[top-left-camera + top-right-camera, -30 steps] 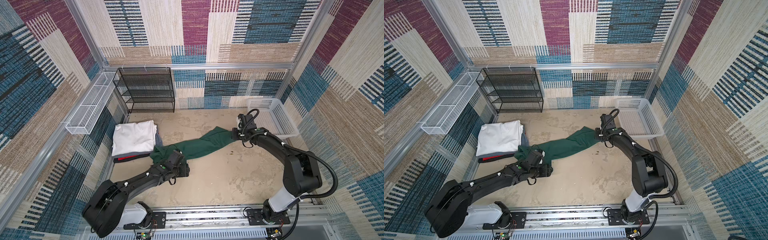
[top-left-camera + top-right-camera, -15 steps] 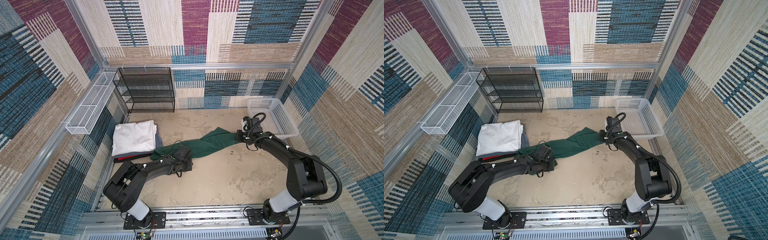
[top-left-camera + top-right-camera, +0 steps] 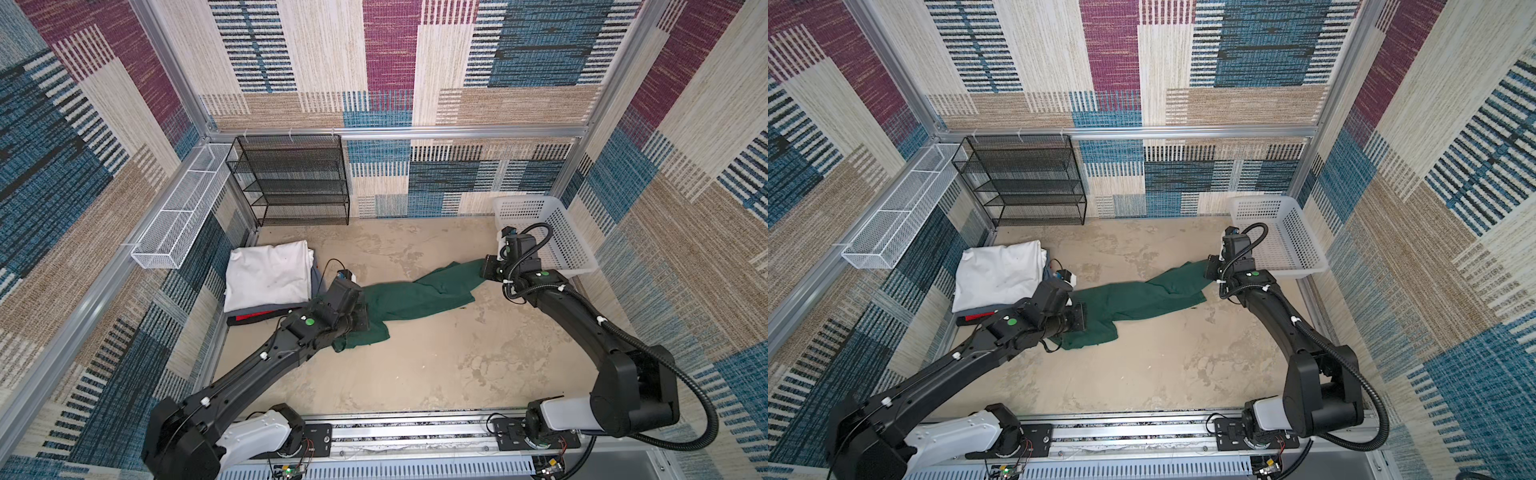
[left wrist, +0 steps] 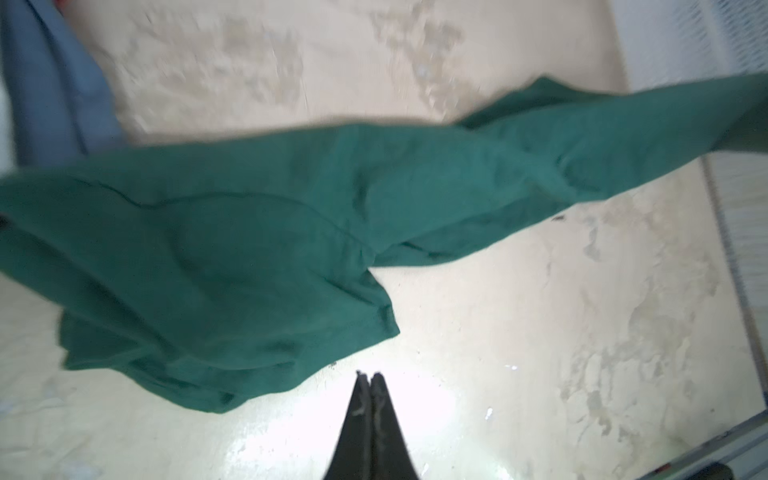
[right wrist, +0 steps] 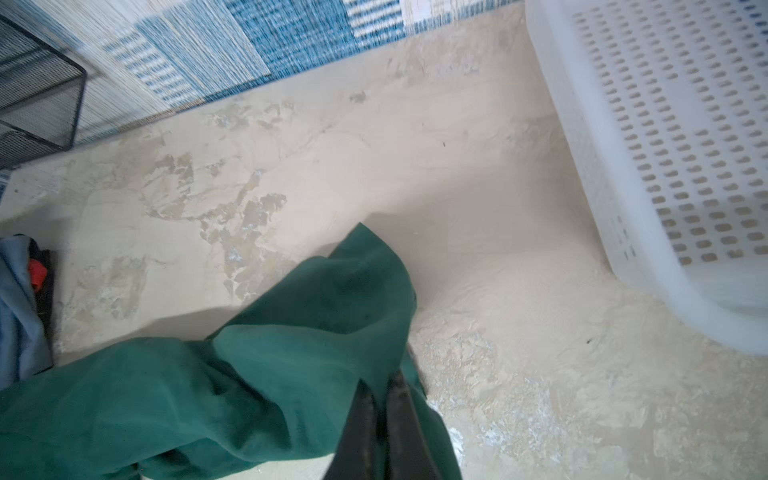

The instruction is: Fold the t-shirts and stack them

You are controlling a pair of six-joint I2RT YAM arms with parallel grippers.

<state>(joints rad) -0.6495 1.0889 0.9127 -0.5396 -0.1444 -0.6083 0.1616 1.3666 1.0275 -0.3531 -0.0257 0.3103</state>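
The left gripper [image 4: 369, 380] is clenched on nothing, its tips over bare table [image 4: 519, 332] just beside the near edge of the green shirt [image 4: 249, 249]; a second ago its jaws stood apart. The right gripper [image 5: 382, 390] remains clamped on the shirt's far end, next to the white basket [image 5: 665, 166] and slightly nearer to it than before. The shirt lies in a twisted band between the two arms, its left end now bunched toward the front. The folded stack [image 3: 270, 274], white on top, sits unchanged beside that end.
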